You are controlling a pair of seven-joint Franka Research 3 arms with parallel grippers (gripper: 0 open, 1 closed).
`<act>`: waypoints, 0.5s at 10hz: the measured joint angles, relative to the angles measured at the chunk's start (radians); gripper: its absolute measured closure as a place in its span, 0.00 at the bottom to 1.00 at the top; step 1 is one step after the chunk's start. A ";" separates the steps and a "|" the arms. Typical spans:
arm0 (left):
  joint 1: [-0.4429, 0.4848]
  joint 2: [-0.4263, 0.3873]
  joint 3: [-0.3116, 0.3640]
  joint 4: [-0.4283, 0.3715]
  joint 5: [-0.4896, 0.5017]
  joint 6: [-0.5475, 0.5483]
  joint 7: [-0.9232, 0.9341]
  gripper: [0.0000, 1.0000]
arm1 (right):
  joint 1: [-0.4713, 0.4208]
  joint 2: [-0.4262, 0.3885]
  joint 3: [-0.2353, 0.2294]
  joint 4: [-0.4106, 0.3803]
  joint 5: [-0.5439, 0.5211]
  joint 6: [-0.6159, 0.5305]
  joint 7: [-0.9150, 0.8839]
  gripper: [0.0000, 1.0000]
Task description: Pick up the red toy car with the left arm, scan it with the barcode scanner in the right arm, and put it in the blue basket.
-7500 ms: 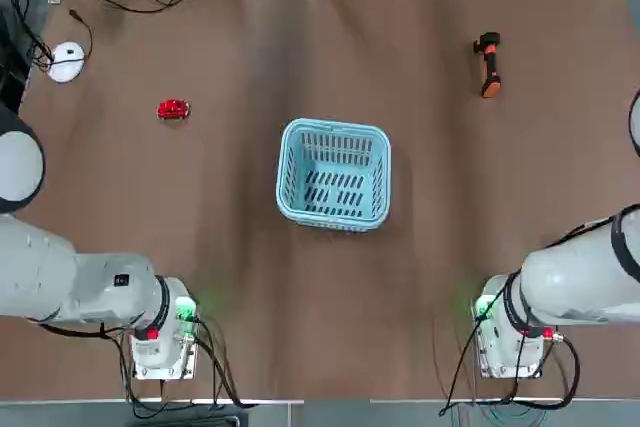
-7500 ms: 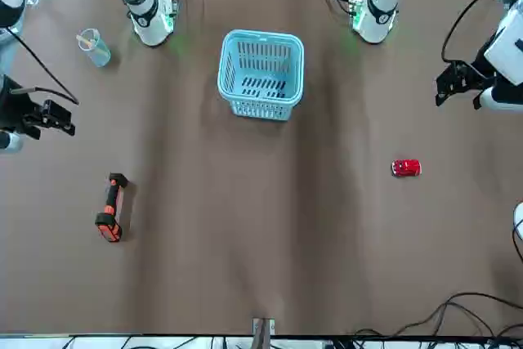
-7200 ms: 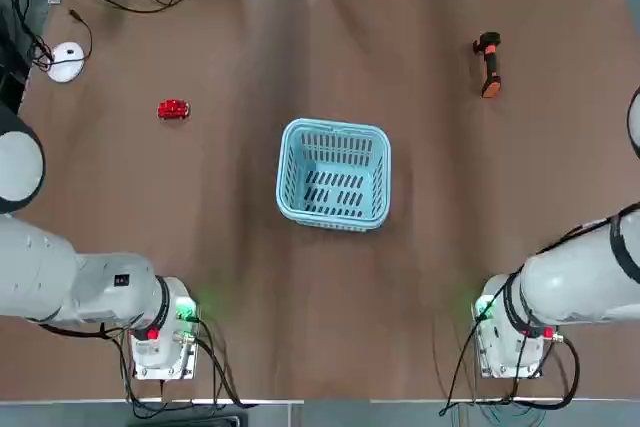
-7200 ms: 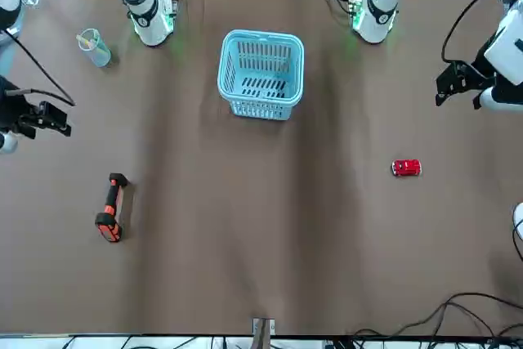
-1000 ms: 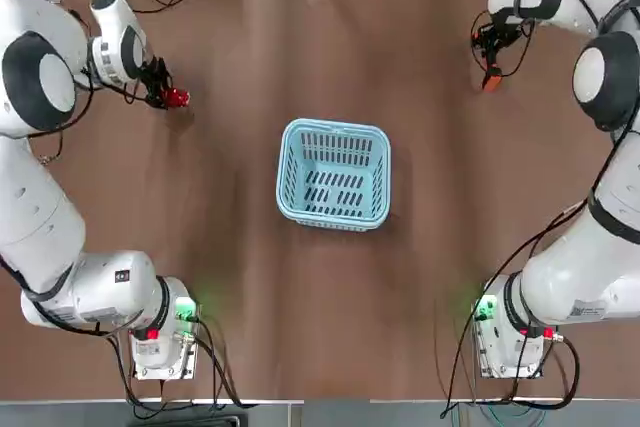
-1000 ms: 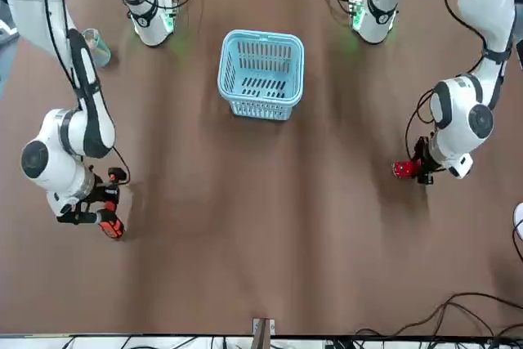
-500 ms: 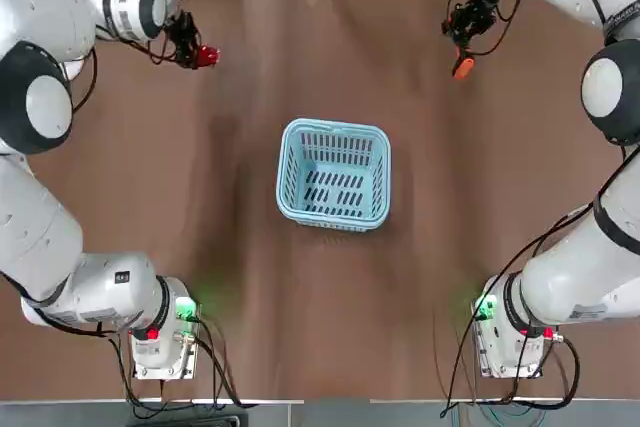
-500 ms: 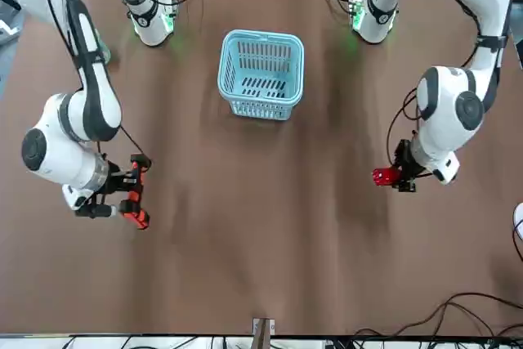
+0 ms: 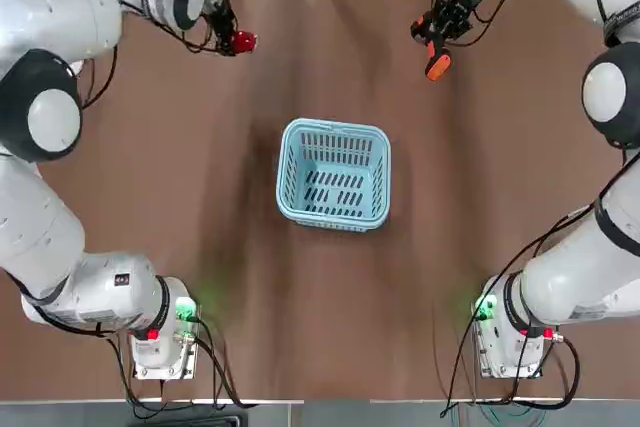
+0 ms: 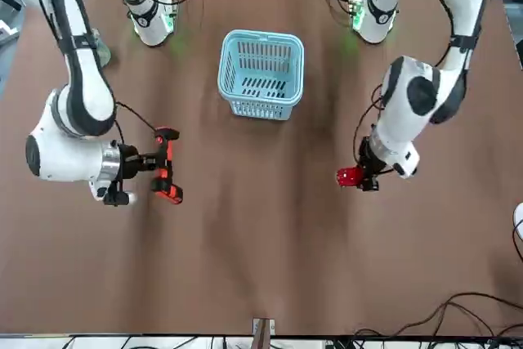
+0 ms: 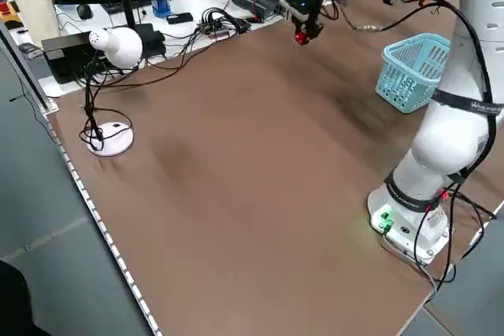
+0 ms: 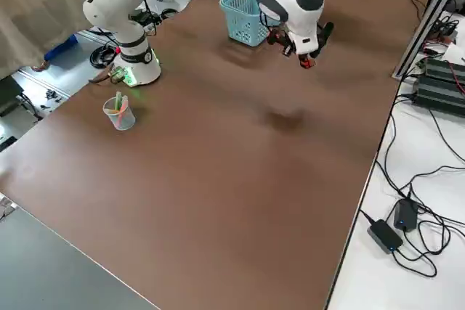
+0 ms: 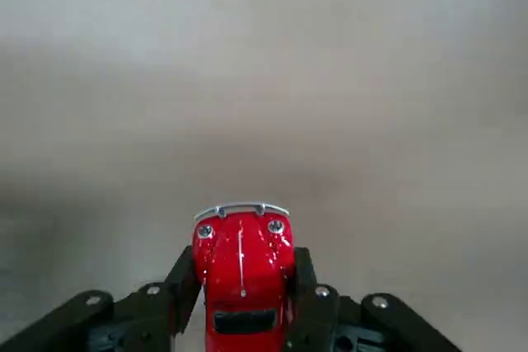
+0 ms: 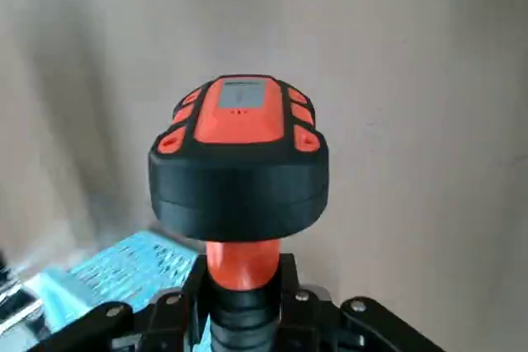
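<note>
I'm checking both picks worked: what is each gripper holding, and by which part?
The left gripper clamps the red toy car by its two sides. The right gripper holds the barcode scanner by its orange handle, head outward.

Both arms reach over the table's far side, left hand (image 9: pixel 232 39) and right hand (image 9: pixel 437 32) clamped tight.

The top view looks straight down on the brown table (image 9: pixel 320 277); the front view faces it from across. Both show the blue basket (image 9: pixel 333 173). Two raised side views look diagonally across. The wrist views sit close behind their fingers.
</note>
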 joint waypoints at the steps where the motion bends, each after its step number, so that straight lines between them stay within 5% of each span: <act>1: -0.019 0.032 -0.036 0.063 0.030 -0.048 -0.080 0.51 | 0.000 0.000 0.000 0.002 0.069 -0.042 -0.056 0.63; 5: -0.096 0.102 -0.115 0.223 0.051 -0.185 -0.217 0.51 | 0.092 0.001 0.008 0.008 0.300 -0.089 -0.165 0.63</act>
